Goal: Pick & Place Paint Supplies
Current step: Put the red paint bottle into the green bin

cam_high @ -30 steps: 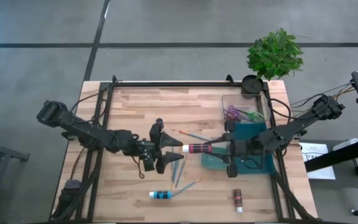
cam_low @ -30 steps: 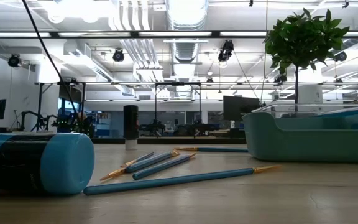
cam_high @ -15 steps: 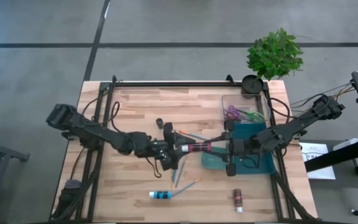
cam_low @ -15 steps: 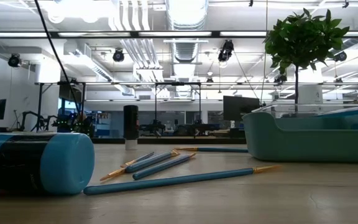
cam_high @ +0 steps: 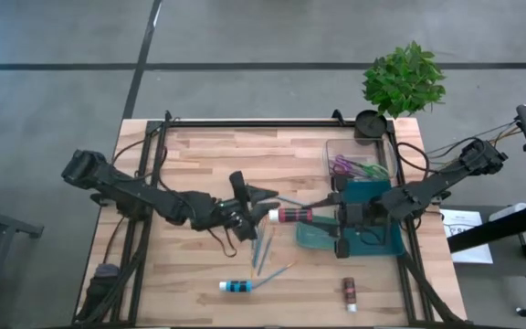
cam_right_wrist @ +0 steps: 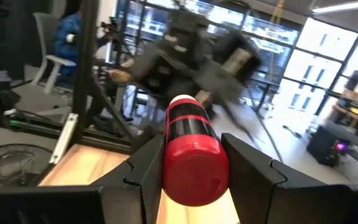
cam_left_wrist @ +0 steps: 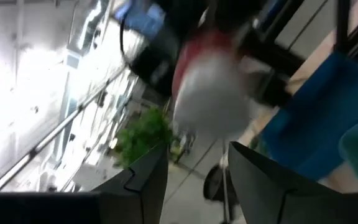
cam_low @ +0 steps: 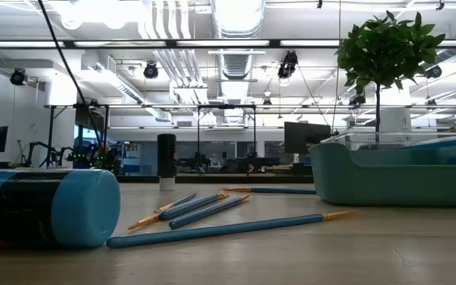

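Pink paint tube (cam_high: 292, 216) is sitting clamped in right gripper (cam_high: 322, 216) above table (cam_high: 199, 155); left gripper (cam_high: 256, 203) is hovering just beside its cap, fingers parted, gripping nothing.

— Wooden table (cam_high: 199, 151), pale planks, black frame round the edge. What's lying on it?

— Loose paintbrushes (cam_high: 265, 249) in the middle, blue handles mostly, fanned near each other. Front edge: a blue paint tube (cam_high: 235, 286) on its side, one brush's handle end right beside it.

— And further right?

— A brown tube (cam_high: 349, 292), also lying down, well apart from the blue one. Then a teal tray (cam_high: 394, 239) at the right side, with a clear bin (cam_high: 333, 151) just behind it.

— That plant?

— Its dark pot (cam_high: 370, 123) stands at the back right corner.
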`<action>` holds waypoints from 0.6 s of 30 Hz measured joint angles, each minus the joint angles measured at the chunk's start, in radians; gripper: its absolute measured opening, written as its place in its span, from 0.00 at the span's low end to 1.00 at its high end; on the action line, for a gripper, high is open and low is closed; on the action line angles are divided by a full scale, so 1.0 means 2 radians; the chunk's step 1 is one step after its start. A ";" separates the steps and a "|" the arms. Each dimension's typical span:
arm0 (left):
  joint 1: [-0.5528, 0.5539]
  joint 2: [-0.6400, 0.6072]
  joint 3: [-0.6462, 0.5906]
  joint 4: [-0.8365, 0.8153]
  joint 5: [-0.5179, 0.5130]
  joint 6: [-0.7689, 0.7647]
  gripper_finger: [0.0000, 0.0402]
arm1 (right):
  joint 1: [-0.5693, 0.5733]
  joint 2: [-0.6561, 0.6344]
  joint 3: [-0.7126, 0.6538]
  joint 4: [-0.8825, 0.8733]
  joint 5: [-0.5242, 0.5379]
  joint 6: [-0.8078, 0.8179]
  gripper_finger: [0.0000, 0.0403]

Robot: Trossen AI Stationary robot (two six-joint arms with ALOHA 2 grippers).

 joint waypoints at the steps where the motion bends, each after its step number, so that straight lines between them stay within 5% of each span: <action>1: -0.003 -0.002 0.000 -0.003 0.003 -0.001 0.43 | 0.000 0.000 0.000 0.000 0.001 0.000 0.36; 18: -0.032 -0.014 0.000 -0.016 0.011 -0.016 0.45 | 0.001 0.000 0.000 0.003 -0.018 0.008 0.36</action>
